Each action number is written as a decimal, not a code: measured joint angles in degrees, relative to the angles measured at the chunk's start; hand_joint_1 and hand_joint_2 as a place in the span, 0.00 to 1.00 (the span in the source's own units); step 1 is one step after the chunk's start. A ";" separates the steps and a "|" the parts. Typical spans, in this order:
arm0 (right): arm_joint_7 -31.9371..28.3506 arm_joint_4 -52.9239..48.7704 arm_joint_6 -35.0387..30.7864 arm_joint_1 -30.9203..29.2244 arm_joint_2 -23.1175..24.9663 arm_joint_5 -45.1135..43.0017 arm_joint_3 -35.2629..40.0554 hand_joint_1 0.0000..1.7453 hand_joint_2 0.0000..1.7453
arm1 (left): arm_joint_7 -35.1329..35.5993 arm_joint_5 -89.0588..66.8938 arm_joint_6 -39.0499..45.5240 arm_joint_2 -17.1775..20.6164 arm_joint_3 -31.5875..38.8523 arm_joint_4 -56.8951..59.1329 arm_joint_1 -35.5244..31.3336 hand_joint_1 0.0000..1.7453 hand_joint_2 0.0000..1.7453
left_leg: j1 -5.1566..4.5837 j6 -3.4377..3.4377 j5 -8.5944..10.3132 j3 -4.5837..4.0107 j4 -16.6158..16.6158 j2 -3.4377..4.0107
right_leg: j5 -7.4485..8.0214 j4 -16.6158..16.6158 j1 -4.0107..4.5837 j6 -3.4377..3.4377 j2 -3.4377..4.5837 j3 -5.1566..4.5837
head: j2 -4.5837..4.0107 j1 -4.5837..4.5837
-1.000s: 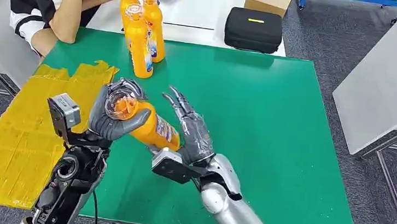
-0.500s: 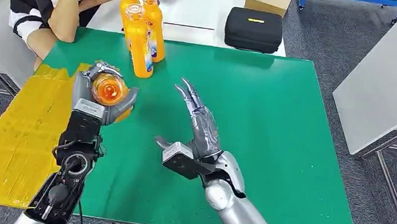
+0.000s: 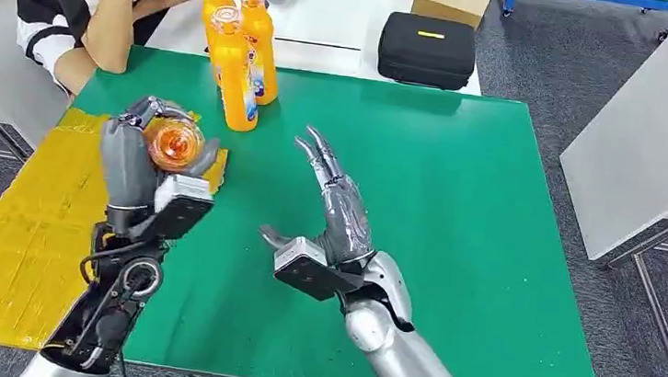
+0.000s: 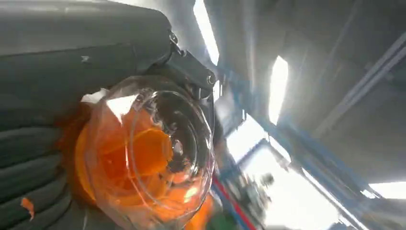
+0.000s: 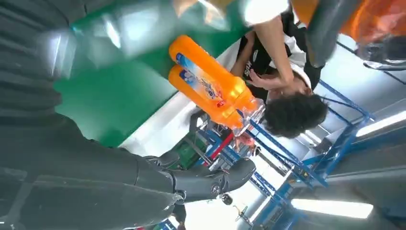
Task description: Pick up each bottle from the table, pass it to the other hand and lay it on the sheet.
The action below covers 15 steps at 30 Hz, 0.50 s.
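The left hand (image 3: 143,166) clamps an orange plastic juice bottle (image 3: 176,144) above the yellow sheet's (image 3: 20,241) far edge. The right hand (image 3: 334,202) hovers mid-table, fingers spread, holding nothing.

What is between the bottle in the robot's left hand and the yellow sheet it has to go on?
Nothing visible. The left hand holds the bottle right over the far edge of the yellow sheet, whose surface beside the hand lies bare. The three standing bottles are farther back on the green mat, off that path.
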 measured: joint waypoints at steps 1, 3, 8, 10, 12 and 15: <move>0.00 -0.26 0.00 0.00 0.02 0.00 0.00 0.00 1.00 | 1.73 -3.63 0.28 0.02 -0.15 0.31 -0.21 1.00 1.00 | 0.00 0.00 0.00 0.00 0.00 0.00 | 0.00 0.00 0.00 0.00 0.00 0.00 | 0.00 0.02; 0.00 -0.90 -0.02 0.00 0.09 -0.02 0.02 0.00 1.00 | 5.51 -10.47 0.26 0.13 -0.59 1.49 -0.81 1.00 1.00 | 0.00 0.00 0.00 0.00 0.00 0.00 | 0.00 0.00 0.00 0.00 0.00 0.00 | 0.00 0.00; 0.02 -3.24 -1.01 0.08 0.02 0.02 -0.33 0.00 1.00 | 12.96 -23.05 -2.54 0.26 -1.29 6.63 -2.86 1.00 1.00 | 0.00 0.00 0.01 0.01 0.00 0.00 | 0.01 0.00 0.00 -0.01 0.00 -0.01 | 0.00 0.00; 0.04 -4.42 -1.27 0.14 -0.09 0.22 -0.63 0.00 1.00 | 14.27 -25.23 -2.74 0.26 -1.31 9.25 -3.68 1.00 1.00 | 0.00 0.00 0.01 0.01 0.00 0.02 | 0.05 0.00 0.00 -0.05 0.01 -0.01 | 0.00 0.00; 0.04 -5.14 -1.31 0.31 -0.18 0.35 -0.85 0.00 1.00 | 14.62 -25.69 -2.74 0.26 -1.31 10.93 -4.23 1.00 1.00 | 0.00 0.00 0.01 0.01 0.01 0.03 | 0.05 0.00 0.00 -0.05 0.01 -0.01 | 0.00 0.00; 0.07 -5.84 -1.44 0.46 -0.22 0.74 -1.01 0.00 1.00 | 15.58 -26.54 -3.81 0.26 -1.31 12.83 -4.97 1.00 1.00 | 0.00 0.00 0.01 0.01 0.01 0.02 | 0.05 0.00 0.00 -0.05 0.01 -0.01 | 0.00 0.00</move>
